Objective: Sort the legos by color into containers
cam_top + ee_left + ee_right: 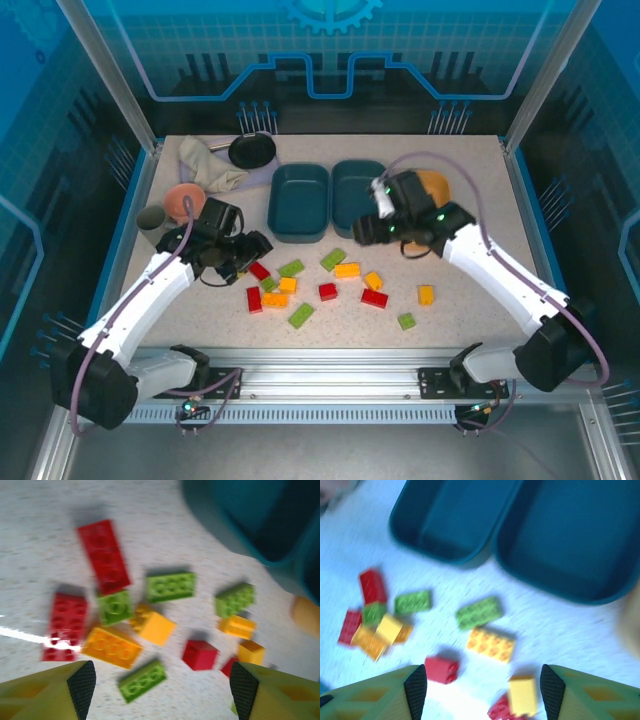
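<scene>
Several red, green and yellow-orange legos (327,291) lie scattered mid-table. Behind them stand two dark teal containers (298,200) (357,195), both with nothing inside; a yellow-orange container (435,183) is partly hidden behind the right arm. My left gripper (240,255) hovers open above the left cluster, with nothing between its fingers (82,687). My right gripper (365,232) hangs open in front of the teal tubs (580,540), over a red brick (441,669), an orange brick (490,644) and a yellow brick (523,695).
A round pink bowl (183,200), a grey cup (152,218), a crumpled cloth (208,165) and a small black pan (252,150) sit at the back left. Metal frame posts stand at the table's back corners. A rail runs along the near edge.
</scene>
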`<state>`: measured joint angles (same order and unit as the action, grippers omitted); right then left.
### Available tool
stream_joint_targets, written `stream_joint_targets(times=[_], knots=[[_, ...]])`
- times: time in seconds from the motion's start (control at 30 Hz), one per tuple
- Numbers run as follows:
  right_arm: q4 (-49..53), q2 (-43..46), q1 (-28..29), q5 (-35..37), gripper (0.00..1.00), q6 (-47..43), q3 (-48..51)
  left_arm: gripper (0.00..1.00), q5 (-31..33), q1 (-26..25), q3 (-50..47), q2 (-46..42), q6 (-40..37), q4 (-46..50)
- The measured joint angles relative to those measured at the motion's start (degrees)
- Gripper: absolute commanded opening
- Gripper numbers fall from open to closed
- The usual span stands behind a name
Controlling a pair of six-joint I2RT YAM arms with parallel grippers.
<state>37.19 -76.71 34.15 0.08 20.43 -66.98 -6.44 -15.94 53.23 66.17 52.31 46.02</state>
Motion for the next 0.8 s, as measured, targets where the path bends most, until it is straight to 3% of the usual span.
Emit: stream_joint_targets(times=[0.13,0.27,0.6,0.8], knots=[[-4.17,0.15,6.97,-0.55,0.65,1.77,7.56,0.70,-0.35,4.55,-2.97,2.78,-1.07,-0.20],[-6.78,-1.33,11.02,-0.74,0.65,2.69,8.24,0.71,-0.87,6.21,-3.61,8.87,-3.23,-3.43],[-8.13,-3.93,11.61,-0.57,0.65,3.76,7.39,0.72,-3.91,6.23,-5.22,17.22,-4.66,-13.57],[-8.13,-4.42,11.54,-0.55,0.64,3.76,6.16,0.68,-3.91,2.14,-6.97,19.54,-4.24,-16.72]])
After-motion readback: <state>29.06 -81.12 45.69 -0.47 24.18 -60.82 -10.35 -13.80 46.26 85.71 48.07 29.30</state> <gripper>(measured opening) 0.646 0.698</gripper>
